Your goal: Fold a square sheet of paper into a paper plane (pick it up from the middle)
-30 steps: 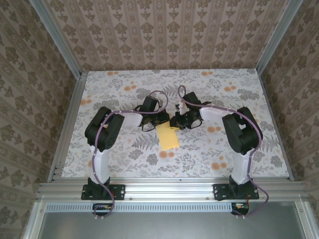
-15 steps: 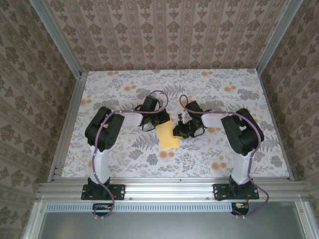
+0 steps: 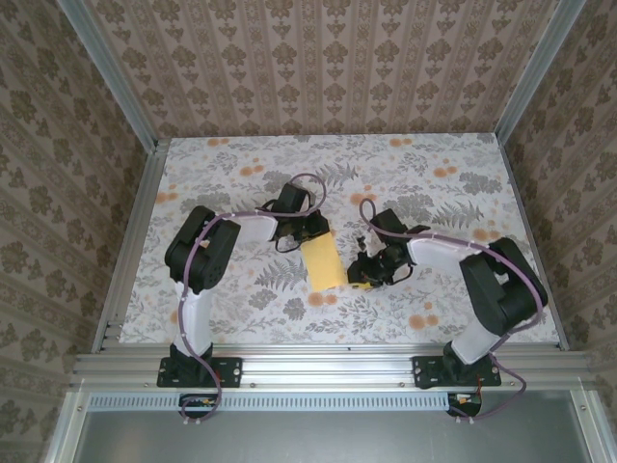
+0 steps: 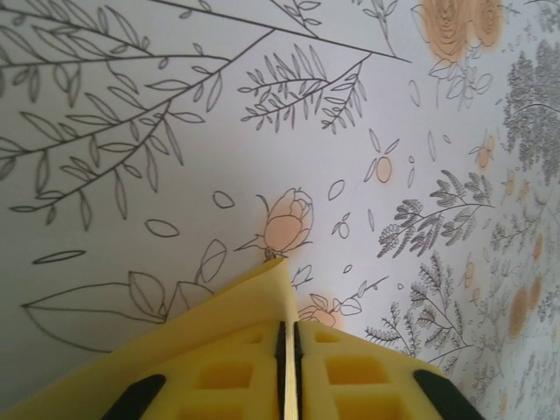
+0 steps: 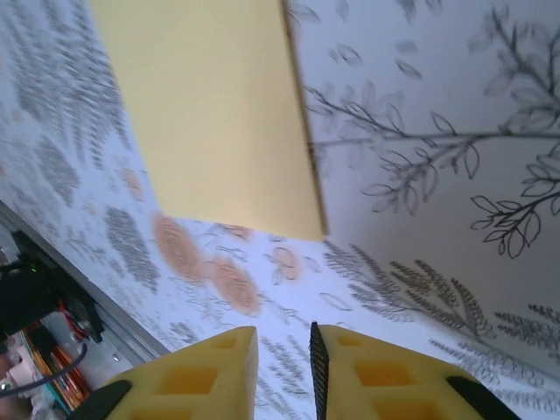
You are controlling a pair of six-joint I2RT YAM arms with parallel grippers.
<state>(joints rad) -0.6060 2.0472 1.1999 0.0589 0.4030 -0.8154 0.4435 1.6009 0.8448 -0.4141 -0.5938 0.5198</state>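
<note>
The square sheet of paper [image 3: 324, 263] is plain yellow and lies folded into a narrow rectangle mid-table. My left gripper [image 3: 310, 234] is at its far end. In the left wrist view the yellow pads [image 4: 236, 367] press a raised paper edge [image 4: 219, 319], so the left gripper [image 4: 289, 328] is shut on it. My right gripper [image 3: 360, 277] sits just right of the sheet's near corner, off the paper. In the right wrist view the right gripper [image 5: 284, 332] has its jaws slightly apart with only tablecloth between, and the sheet [image 5: 210, 114] lies ahead. The paper plane is out of view.
The floral tablecloth [image 3: 241, 183] covers the table. Patterned walls stand behind and on both sides, with aluminium rails [image 3: 318, 365] along the near edge. A rail and loose wires [image 5: 44, 324] show at the lower left of the right wrist view.
My right gripper has pulled away from the sheet's far end, moved nearer and to the right, and parted its jaws. The left gripper stays at the far end. The sheet lies tilted as before.
</note>
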